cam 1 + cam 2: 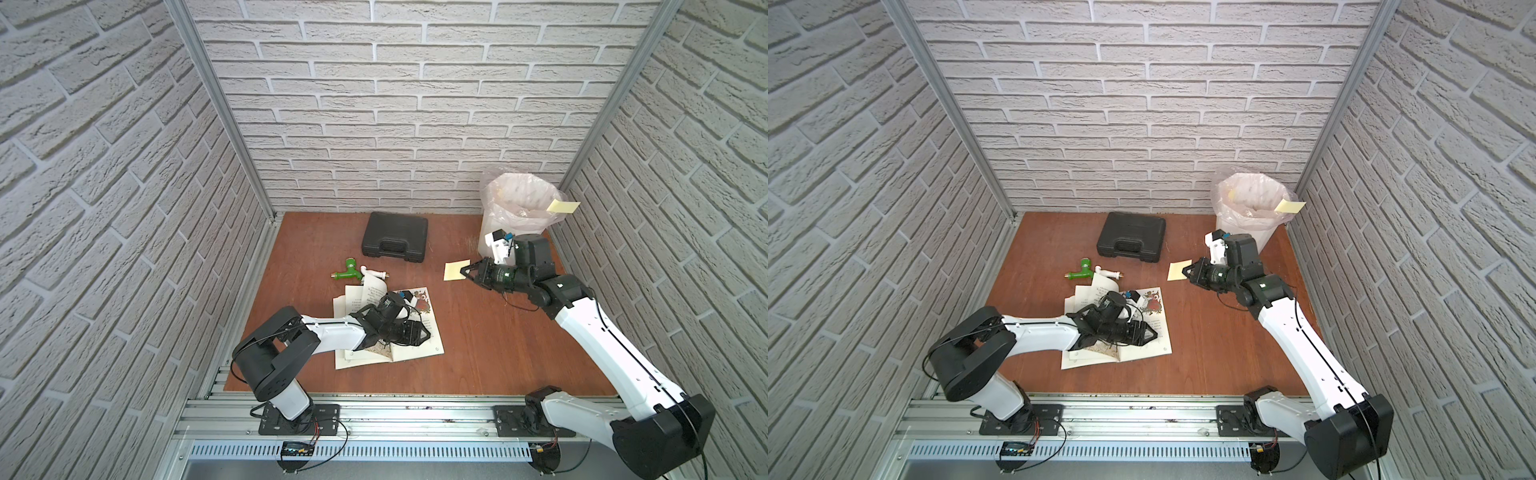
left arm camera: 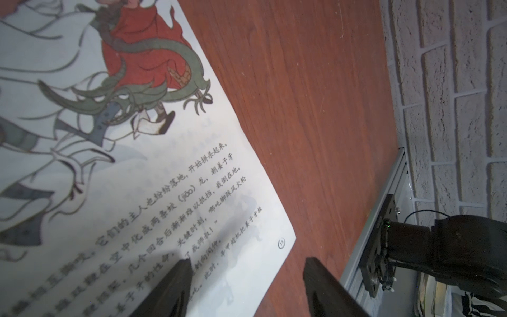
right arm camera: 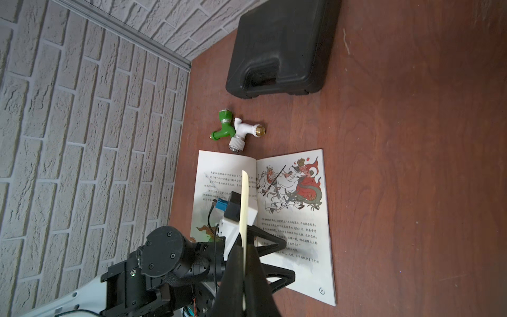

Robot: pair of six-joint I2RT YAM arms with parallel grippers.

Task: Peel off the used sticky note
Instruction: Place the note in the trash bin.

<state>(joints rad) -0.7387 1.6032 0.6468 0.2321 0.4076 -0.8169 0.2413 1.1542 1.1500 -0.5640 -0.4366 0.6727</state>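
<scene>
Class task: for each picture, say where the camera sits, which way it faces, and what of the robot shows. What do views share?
Both top views: above the front rail, looking down at the table; left arm and right arm show.
Left wrist: on the left arm, close over the book; left end effector open, right arm's base beyond.
Right wrist: on the right arm, facing the book; right end effector shut on the sticky note, left arm beyond.
Shared: all show the book.

Yellow sticky note (image 1: 455, 271), black case (image 1: 395, 237), green tap (image 1: 347, 270).
</scene>
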